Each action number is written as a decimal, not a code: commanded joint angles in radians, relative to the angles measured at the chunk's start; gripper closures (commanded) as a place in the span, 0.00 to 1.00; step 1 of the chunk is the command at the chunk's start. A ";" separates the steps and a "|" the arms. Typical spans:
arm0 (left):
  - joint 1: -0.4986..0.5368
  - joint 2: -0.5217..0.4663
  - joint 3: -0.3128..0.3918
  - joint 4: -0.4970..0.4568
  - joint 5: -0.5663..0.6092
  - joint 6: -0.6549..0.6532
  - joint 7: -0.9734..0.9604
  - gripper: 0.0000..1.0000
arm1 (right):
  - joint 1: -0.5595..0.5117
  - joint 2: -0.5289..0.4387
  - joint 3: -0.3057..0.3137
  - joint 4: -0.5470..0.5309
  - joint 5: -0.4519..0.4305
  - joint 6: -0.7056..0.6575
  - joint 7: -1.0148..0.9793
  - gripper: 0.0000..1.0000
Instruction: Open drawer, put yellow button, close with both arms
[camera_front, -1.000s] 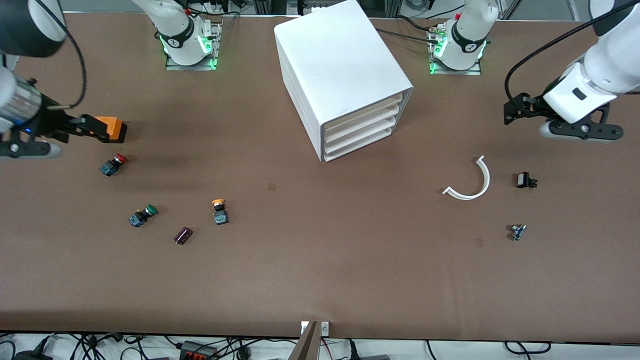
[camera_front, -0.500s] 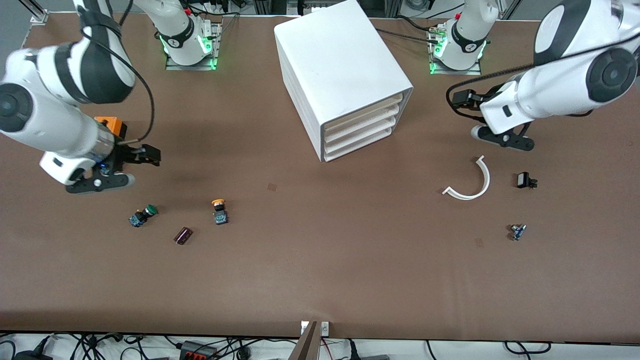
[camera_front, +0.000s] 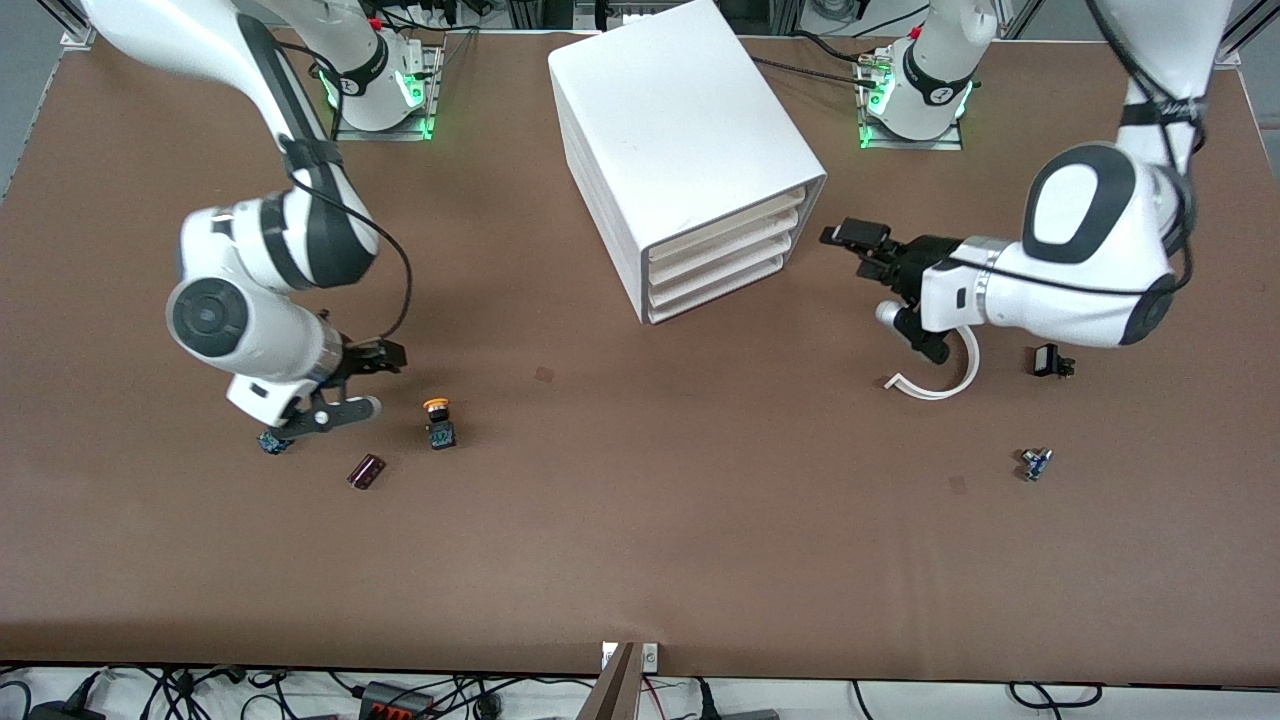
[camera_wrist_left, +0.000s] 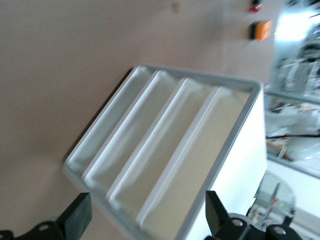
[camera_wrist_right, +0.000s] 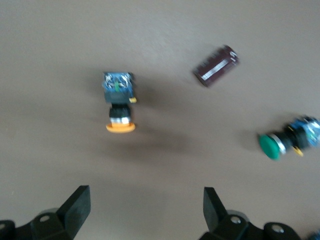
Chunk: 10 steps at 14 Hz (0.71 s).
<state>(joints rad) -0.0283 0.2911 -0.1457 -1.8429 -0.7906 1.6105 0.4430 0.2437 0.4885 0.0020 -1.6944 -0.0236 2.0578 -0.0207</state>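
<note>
Both arms are in approach, nothing grasped. All four drawers of the cabinet (camera_front: 690, 150) are shut, so nothing in the task is done.

The left gripper (camera_front: 850, 245) is over the tabletop just off the cabinet's front, toward the left arm's end, fingers spread wide and empty. Its wrist view looks at a slant at the stacked drawer (camera_wrist_left: 165, 150) fronts. The white curved strip (camera_front: 940, 375) lies under the forearm, clear of the pull path.

The right gripper (camera_front: 375, 375) is over the tabletop toward the right arm's end, jaws wide apart, holding nothing. The yellow button (camera_front: 438, 422) sits just beside it, nearer the front camera, lying on its side with the cap toward the gripper (camera_wrist_right: 145, 210) in the wrist view. The green button (camera_wrist_right: 285, 141) and the dark brown cylinder (camera_wrist_right: 216, 66) lie close by, the red button (camera_wrist_left: 255, 7) well apart.

My read for doing it well:
- Left: pick one drawer, hook only that front's lip, and pull straight out along the drawer axis. The cabinet sits skewed on the table, so match its angle or it will slide.
- Right: centre on the yellow one's black-and-blue body, not the round cap, with fingers across the narrow width.
- Hold the drop until the drawer is fully out.
</note>
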 joint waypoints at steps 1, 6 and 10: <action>0.007 -0.012 -0.002 -0.137 -0.189 0.097 0.198 0.00 | 0.011 0.085 0.001 0.059 0.011 0.057 -0.002 0.00; 0.005 0.005 -0.005 -0.232 -0.266 0.068 0.295 0.14 | 0.040 0.217 0.001 0.134 0.011 0.134 -0.007 0.00; -0.002 0.025 -0.008 -0.282 -0.311 0.049 0.410 0.17 | 0.048 0.275 0.003 0.137 0.014 0.214 0.001 0.00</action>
<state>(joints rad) -0.0311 0.3162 -0.1481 -2.1009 -1.0666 1.6727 0.7970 0.2870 0.7308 0.0027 -1.5850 -0.0223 2.2507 -0.0205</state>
